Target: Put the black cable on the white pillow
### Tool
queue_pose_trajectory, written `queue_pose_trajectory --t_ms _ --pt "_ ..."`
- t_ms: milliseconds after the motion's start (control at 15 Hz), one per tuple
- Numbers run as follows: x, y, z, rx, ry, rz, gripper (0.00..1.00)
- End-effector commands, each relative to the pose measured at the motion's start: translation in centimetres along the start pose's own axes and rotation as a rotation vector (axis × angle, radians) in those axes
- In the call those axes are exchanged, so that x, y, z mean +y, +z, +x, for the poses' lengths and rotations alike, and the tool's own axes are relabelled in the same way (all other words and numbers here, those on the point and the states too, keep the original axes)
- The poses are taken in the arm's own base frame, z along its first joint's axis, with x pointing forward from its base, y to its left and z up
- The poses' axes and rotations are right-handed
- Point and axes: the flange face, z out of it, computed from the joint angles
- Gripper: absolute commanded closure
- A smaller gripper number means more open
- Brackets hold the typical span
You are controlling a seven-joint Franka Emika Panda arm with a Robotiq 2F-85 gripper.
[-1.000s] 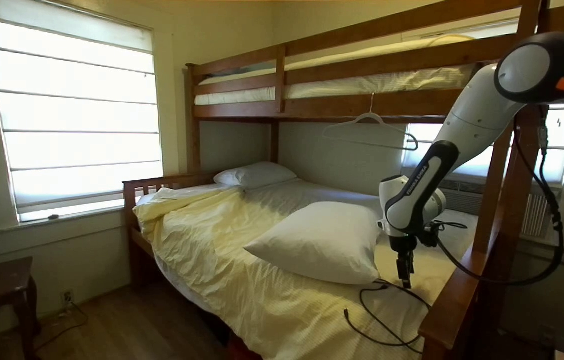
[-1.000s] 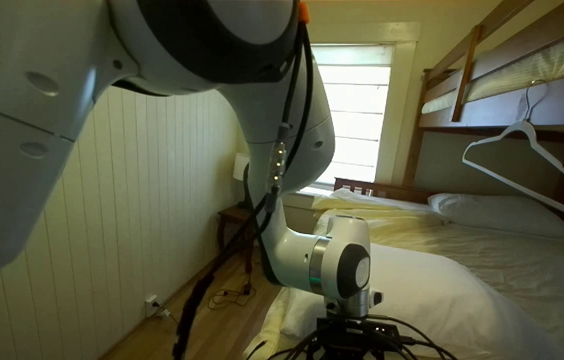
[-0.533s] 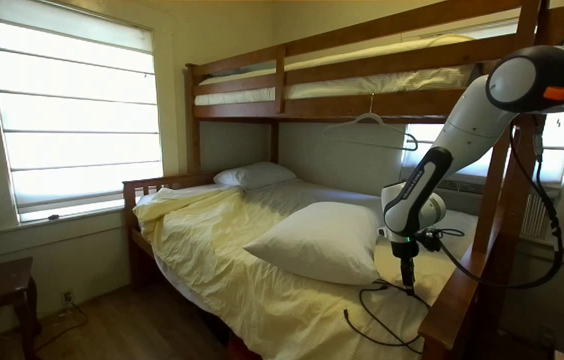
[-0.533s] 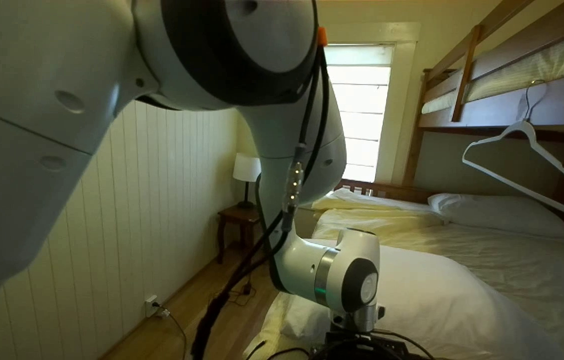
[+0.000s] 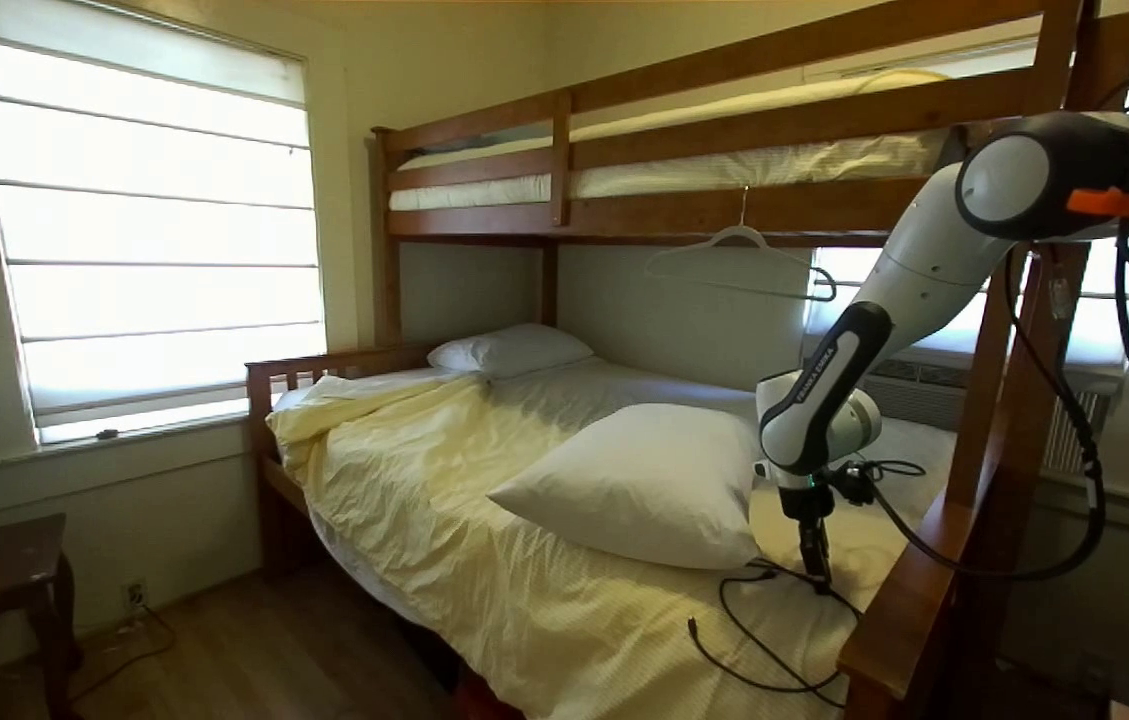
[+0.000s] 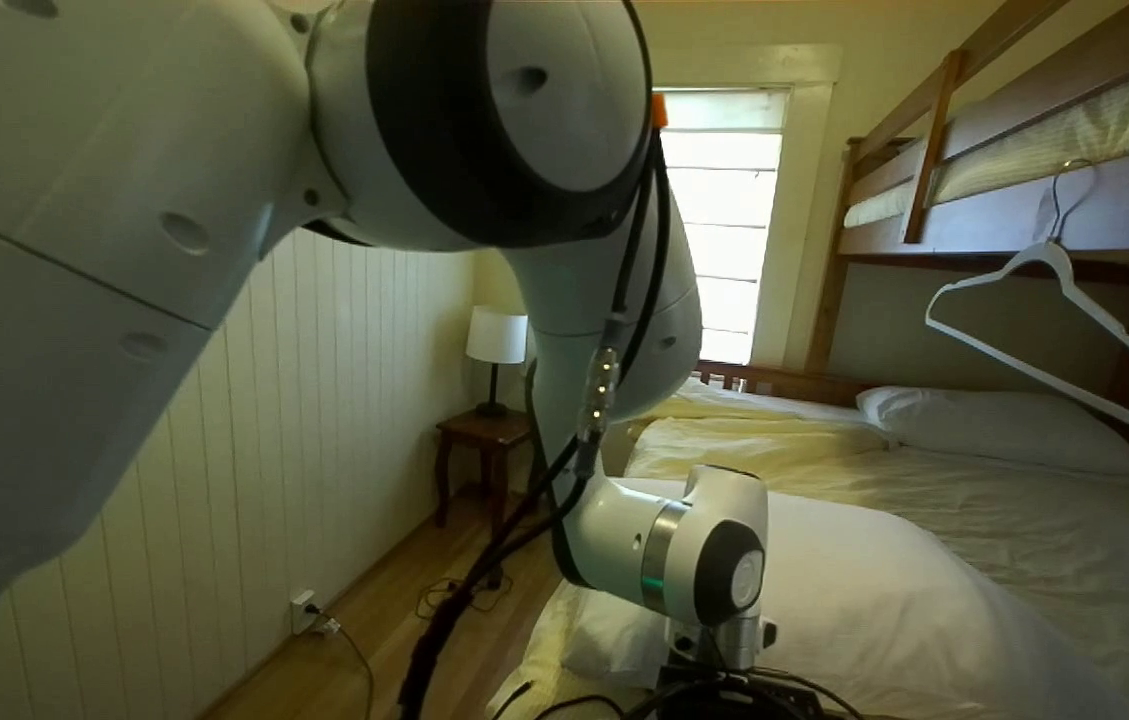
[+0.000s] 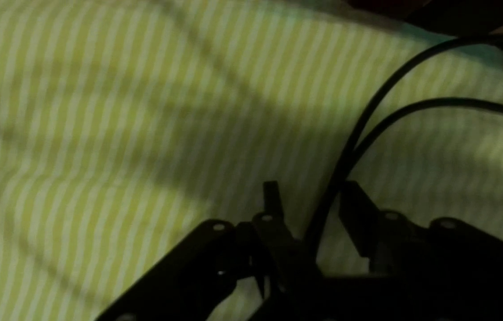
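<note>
In the wrist view the hand (image 7: 310, 189) is spread, its 2 fingers (image 7: 358, 218) apart with the black cable (image 7: 345, 165) running between them; whether a finger touches it, I cannot tell. Past the fingertips the cable parts into 2 curving strands. In an exterior view it lies in loops on the yellow striped bedding (image 5: 544, 600), just beside a corner of the white pillow (image 5: 654, 490). FRANKA EMIKA reads along a black strip on the arm (image 5: 929, 245). The arm's own black cords (image 6: 444, 632) hang in a loop that crosses before the wooden end rail (image 5: 909, 600), which stands near the hand on the side away from the pillow. In an exterior view the arm blocks part of the panelled wall (image 6: 324, 430) and the bright window (image 6: 724, 230), and that view's lower edge cuts off the fingers. Farther off, a white hanger (image 6: 1052, 256) hangs from the upper bunk (image 5: 664, 212). Beyond are a smaller white pillow (image 5: 519, 350) by the slatted bed end (image 5: 349, 358), and a lamp (image 6: 496, 335) on a small wooden bench (image 6: 486, 428).
</note>
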Motion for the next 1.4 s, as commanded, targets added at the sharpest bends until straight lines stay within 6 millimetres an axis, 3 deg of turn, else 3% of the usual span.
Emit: queue_pose_trajectory --t_ms 0,133,333,533,733,1333 --pt "0.4 -0.2 0.4 -0.044 0.044 0.04 0.89" --pt "0.6 -0.4 0.5 -0.059 0.054 0.05 0.99" --pt "0.7 -0.9 0.5 -0.065 0.06 0.057 1.0" --pt "0.5 -2.6 -0.3 -0.01 0.05 0.068 0.99" --pt "0.3 -6.4 -2.1 0.118 0.049 0.061 0.99" --pt "2.3 -19.2 -11.0 0.571 0.139 0.07 0.99"
